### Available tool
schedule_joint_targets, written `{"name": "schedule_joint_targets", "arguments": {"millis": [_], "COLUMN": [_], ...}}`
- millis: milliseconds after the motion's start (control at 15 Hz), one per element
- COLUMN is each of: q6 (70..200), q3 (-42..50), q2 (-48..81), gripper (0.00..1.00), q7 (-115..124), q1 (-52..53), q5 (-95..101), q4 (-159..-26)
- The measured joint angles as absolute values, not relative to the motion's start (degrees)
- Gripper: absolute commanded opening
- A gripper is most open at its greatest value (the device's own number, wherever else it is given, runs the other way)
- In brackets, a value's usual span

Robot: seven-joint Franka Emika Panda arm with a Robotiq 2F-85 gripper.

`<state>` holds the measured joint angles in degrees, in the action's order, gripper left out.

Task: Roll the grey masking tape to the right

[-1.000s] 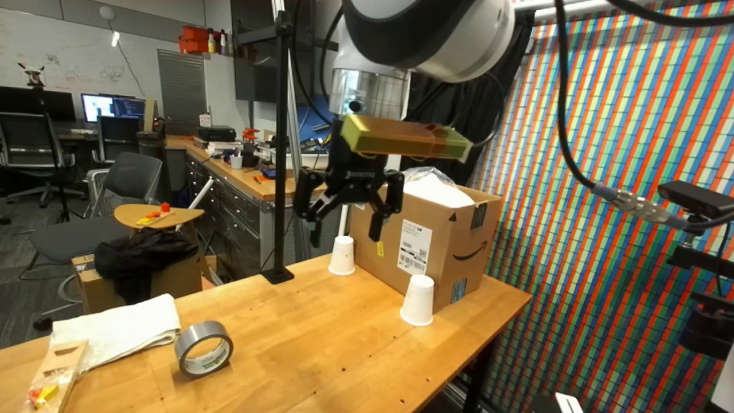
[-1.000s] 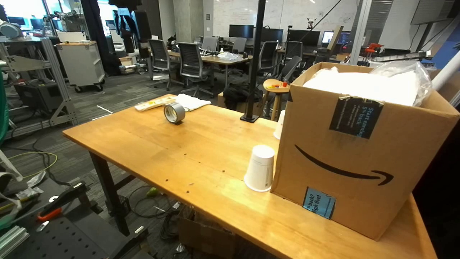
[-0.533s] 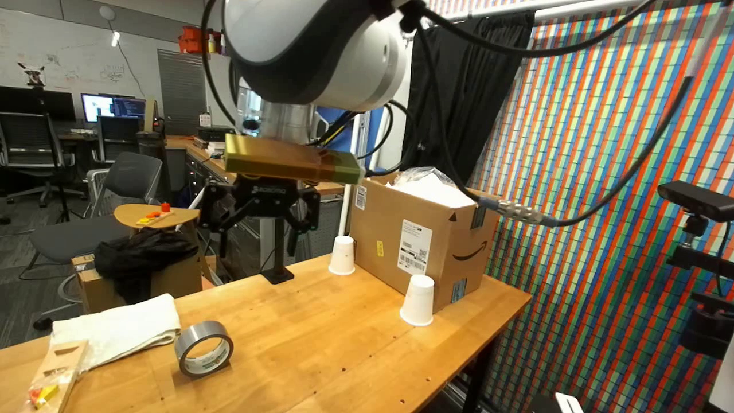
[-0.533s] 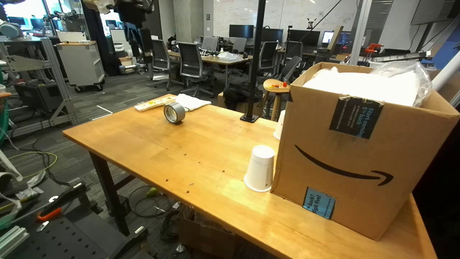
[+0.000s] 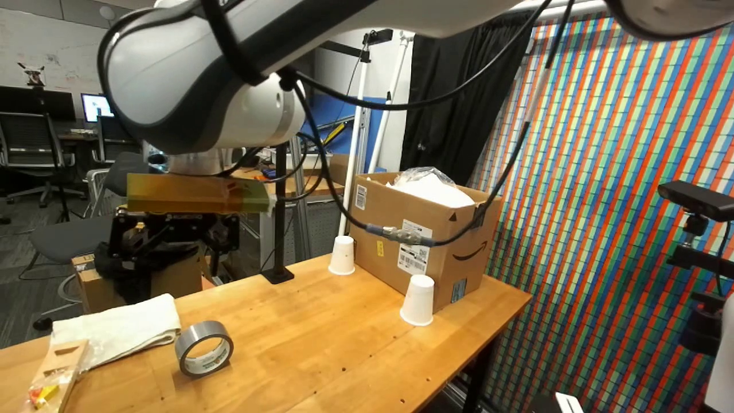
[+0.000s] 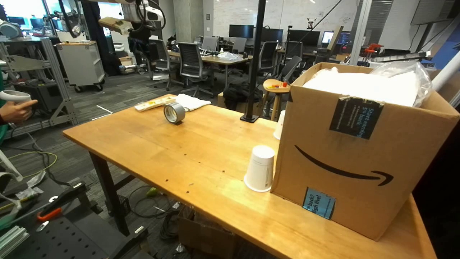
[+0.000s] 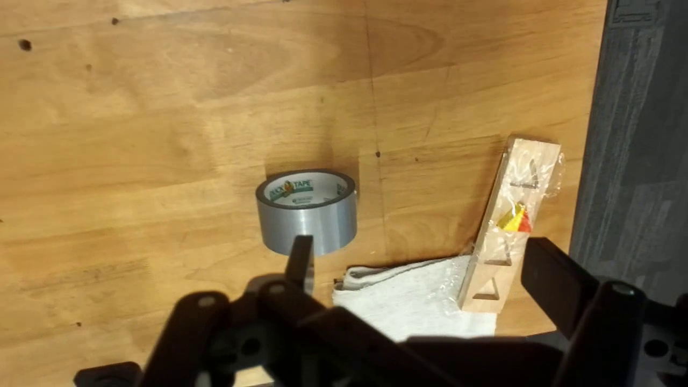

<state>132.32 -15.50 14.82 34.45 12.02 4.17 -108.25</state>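
The grey masking tape (image 5: 194, 335) is a silver-grey ring standing on its rim on the wooden table, beside a folded white cloth. It also shows near the table's far end in an exterior view (image 6: 178, 109), and left of centre in the wrist view (image 7: 328, 228). My gripper (image 5: 172, 267) is open and empty in the air, higher than the table and behind the tape in that exterior view. In the wrist view, the gripper (image 7: 419, 247) has its fingers wide apart, and the left fingertip overlaps the tape's lower edge in the picture without visible contact.
A white cloth (image 5: 117, 330) and a wooden block board in clear wrap (image 7: 510, 226) lie beside the tape. Two upturned white cups (image 5: 418, 301) stand by a large cardboard box (image 6: 359, 151). A black post (image 6: 253, 72) rises at the table edge. A hand (image 6: 18, 111) holds a white device.
My arm and gripper have moved left and down in an exterior view, toward the tape's end of the table. The hand has come into view. The tape, cups and box have not moved.
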Motion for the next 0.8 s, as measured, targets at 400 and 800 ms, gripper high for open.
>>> {"name": "schedule_joint_targets", "arguments": {"millis": [400,800], "q6": [132.3,132.0], "q3": [-12.6,-11.6], "q2": [27.5,36.8], "gripper": [1.00,1.00], "q7": [27.4,23.1], "q1": [16.4,18.5], "q5": [4.3,2.9], "q4": [-94.9,-86.9]}}
